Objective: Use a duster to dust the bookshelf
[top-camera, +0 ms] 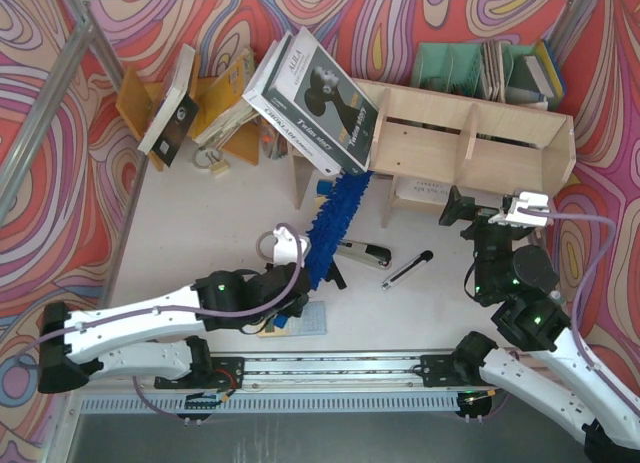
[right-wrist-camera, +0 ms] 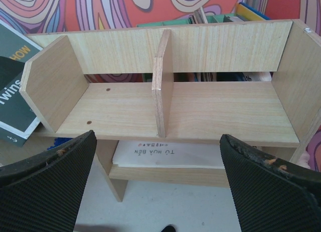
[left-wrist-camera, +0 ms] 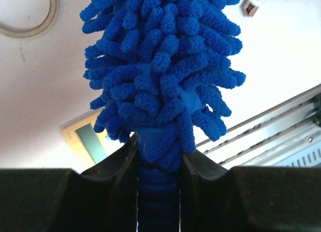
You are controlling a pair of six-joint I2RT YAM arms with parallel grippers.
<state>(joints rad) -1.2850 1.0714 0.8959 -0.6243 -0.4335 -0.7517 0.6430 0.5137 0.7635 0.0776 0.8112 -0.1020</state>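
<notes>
The light is bright and even, falling from overhead. On the white surface (top-camera: 190,223) shadows are soft and short, gathered beneath the bookshelf (top-camera: 470,148). From above everything is sharp, though the frame rails (top-camera: 45,123) lean outward toward the corners. At the left wrist the surface glares nearly to blank white behind the duster (left-wrist-camera: 160,66), whose fibres are crisp, while the left claw (left-wrist-camera: 159,159) is a black, soft-edged silhouette. At the right wrist the wood is evenly lit and clear; the right claw (right-wrist-camera: 158,142) looms dark along the bottom edge.
</notes>
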